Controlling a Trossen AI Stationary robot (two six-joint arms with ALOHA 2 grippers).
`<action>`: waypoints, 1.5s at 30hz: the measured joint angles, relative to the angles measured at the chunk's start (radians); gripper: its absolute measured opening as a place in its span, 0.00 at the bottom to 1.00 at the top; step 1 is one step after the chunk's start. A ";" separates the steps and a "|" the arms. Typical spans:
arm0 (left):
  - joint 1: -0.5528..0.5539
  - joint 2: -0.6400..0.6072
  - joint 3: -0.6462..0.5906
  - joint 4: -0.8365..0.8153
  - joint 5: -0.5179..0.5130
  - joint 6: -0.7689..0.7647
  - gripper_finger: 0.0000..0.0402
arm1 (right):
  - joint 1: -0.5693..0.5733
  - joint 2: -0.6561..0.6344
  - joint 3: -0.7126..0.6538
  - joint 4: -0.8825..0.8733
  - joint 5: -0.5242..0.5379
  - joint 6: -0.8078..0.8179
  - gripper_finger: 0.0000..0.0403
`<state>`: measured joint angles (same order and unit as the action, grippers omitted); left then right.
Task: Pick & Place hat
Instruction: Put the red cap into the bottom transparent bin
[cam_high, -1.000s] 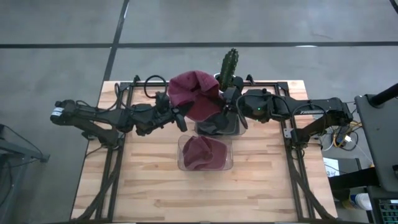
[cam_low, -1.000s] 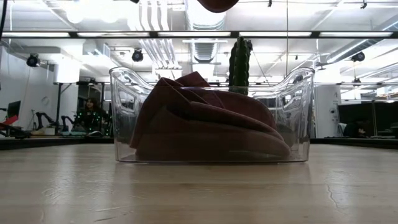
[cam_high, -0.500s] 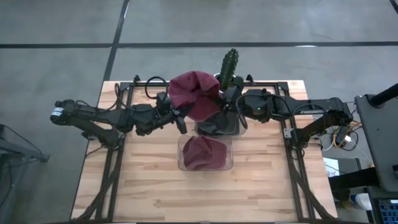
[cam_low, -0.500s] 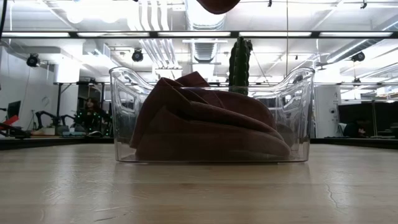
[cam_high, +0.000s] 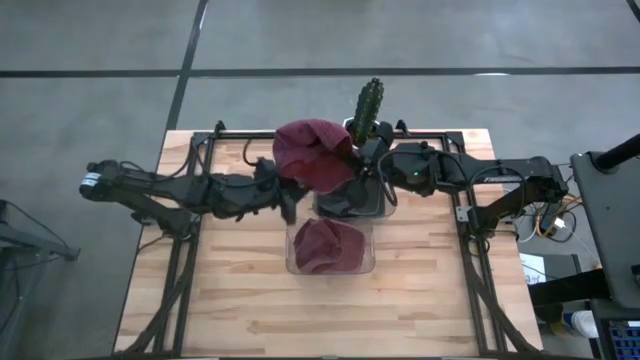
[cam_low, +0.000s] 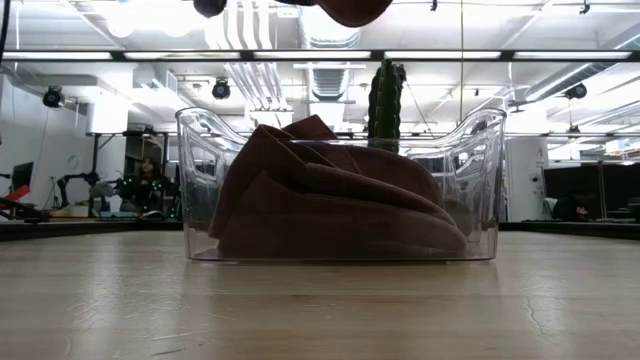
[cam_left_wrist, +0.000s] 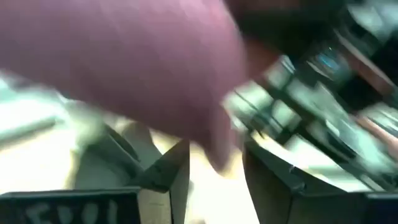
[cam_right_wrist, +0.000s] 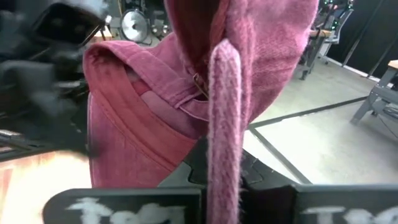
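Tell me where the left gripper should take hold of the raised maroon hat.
Probably the loose edge of the maroon hat nearest the left gripper, approached from the left arm's side. The right gripper pinches a fold at the other side, so the cloth drapes free above the clear bin.

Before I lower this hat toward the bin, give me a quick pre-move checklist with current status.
1. Right pincer grip on the raised hat: ok, a fold of fabric is pinched between its fingers.
2. Left pincer free of the hat: cannot tell, its view is blurred; it sits beside the cloth.
3. Clear bin in place at mid-table: ok.
4. Bin free for another hat: not ok, a folded hat already fills most of it.
5. Cactus clear of the raised hat: cannot tell, they look very close from above.
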<state>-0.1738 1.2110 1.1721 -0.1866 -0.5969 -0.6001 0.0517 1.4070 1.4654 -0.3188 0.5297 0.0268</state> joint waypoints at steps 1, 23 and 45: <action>0.000 -0.004 0.000 -0.028 0.064 -0.031 0.35 | 0.000 -0.001 0.000 -0.008 0.000 0.000 0.03; -0.061 -0.234 0.000 -0.555 0.097 -0.162 0.35 | 0.001 0.005 0.000 -0.362 -0.662 0.097 0.03; -0.061 -0.253 -0.001 -0.576 0.098 -0.088 0.35 | -0.073 0.371 0.000 -0.382 -0.932 -0.056 0.03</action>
<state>-0.2348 0.9583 1.1709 -0.7627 -0.4992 -0.6880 -0.0216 1.7780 1.4658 -0.7010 -0.4019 -0.0292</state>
